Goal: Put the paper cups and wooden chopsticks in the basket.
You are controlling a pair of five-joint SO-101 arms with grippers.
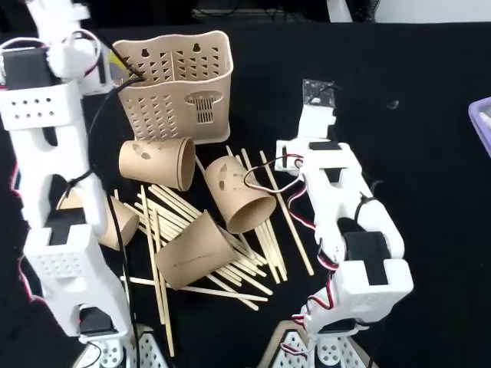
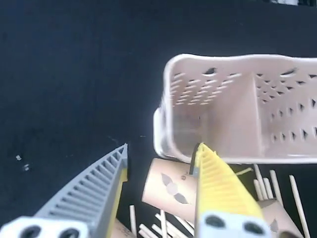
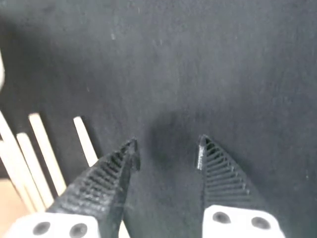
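The perforated beige basket (image 1: 178, 83) stands upright at the back of the black table; its inside (image 2: 237, 109) holds nothing that I can see. Several brown paper cups lie on their sides in front of it: one (image 1: 157, 162) just below the basket, one (image 1: 239, 195) to its right, one (image 1: 196, 250) nearer the front. Another cup (image 1: 116, 222) is partly hidden by the left arm. Wooden chopsticks (image 1: 230, 257) lie scattered under and around them. My left gripper (image 2: 161, 148) hangs open by the basket's left corner, above a cup (image 2: 171, 188). My right gripper (image 3: 167, 143) is open over bare table, right of some chopstick ends (image 3: 44, 148).
The left arm's white body (image 1: 54, 192) stands along the left side of the pile. The right arm (image 1: 345, 222) stretches from the front up to its gripper (image 1: 318, 93), right of the basket. A purple object (image 1: 482, 123) sits at the right edge.
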